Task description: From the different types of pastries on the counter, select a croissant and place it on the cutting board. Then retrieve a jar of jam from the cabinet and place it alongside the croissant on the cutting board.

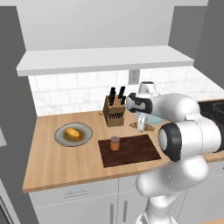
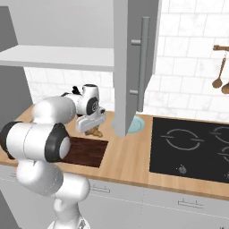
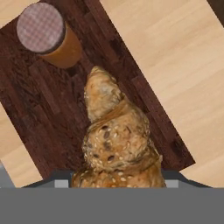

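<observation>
Worktop's cutting board [image 1: 131, 151] is already carrying the jar of jam [image 1: 114, 143], so you're holding the croissant [image 3: 116, 140] clamped in the tool [image 2: 91, 127] above it, pending placement alongside.

Knife block [image 1: 114, 112] against backsplash; black cooktop [image 2: 192, 150] at right; utensils [image 2: 220, 71] hanging.

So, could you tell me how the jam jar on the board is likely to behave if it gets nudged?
The jar stands upright on the flat board, squat with a wide lid, so it probably slides rather than tips. Being round, it would likely roll if knocked over. Its smooth sides may be slippery.
</observation>
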